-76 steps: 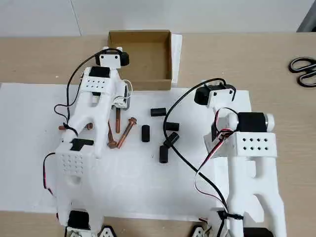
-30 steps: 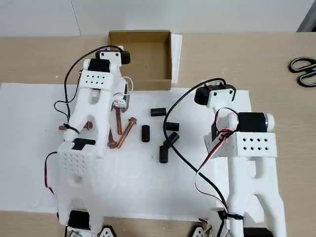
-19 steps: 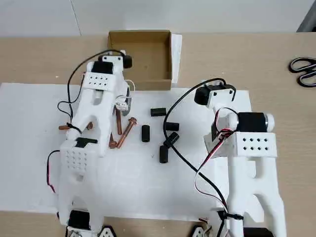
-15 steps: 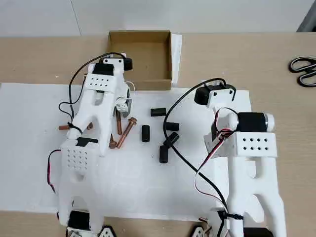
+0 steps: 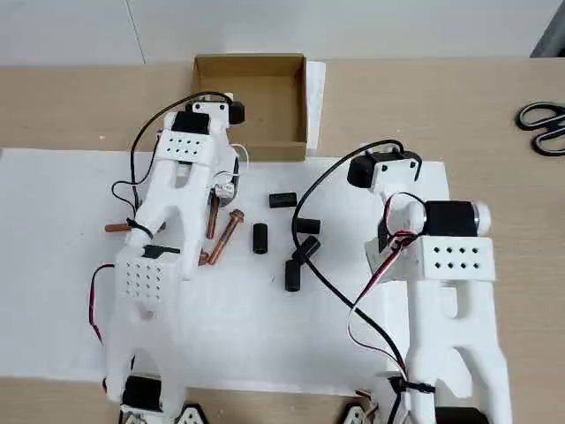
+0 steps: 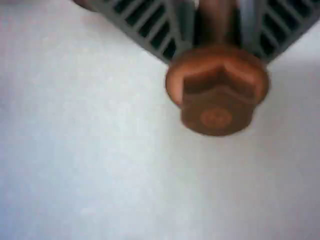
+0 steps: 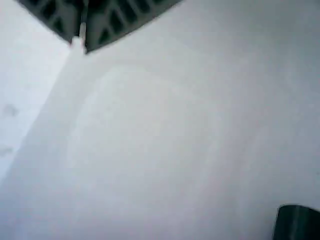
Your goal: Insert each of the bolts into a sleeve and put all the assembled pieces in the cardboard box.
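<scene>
Bright, even light from above; soft, short shadows on white sheet (image 5: 53,265); wrist views dimmer, esp. right.

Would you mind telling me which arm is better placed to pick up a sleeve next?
Right, probably. The left end effector holds a bolt; the right end effector is empty above the paper, and a sleeve lies close beside that arm.

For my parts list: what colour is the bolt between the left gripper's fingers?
Copper-brown; the hexagonal-headed metal bolt shows best in left wrist view.
</scene>
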Tool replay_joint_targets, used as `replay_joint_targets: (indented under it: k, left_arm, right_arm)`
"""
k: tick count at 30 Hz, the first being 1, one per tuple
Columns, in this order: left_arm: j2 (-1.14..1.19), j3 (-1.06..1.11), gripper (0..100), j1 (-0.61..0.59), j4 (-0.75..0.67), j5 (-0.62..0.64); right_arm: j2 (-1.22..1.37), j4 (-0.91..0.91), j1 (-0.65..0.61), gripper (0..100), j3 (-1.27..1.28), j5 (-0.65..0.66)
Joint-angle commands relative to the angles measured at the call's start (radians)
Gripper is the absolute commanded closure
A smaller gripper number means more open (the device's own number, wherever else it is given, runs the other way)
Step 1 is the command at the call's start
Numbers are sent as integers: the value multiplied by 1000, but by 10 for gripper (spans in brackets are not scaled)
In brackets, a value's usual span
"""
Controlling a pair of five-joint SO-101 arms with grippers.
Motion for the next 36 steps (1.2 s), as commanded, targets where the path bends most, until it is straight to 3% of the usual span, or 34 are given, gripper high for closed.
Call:
replay_joint_targets:
  k: [1, 13, 18, 26, 36]
  left_arm:
    - [-15, -91, 995, -5, 6, -3]
    - [-86, -272, 995, -12, 80, -38]
    - [-212, -188, 995, 0, 80, -52]
    - [-262, -84, 995, -6, 78, -54]
    - [-253, -84, 995, -5, 78, -55]
  right_arm:
    - [-2, 8, 8, 995, -38, 8]
    - [28, -48, -12, 991, -43, 29]
    - [148, -124, -84, 981, -84, 55]
    - [421, -223, -226, 815, -315, 57]
    - [630, -283, -354, 808, -466, 28]
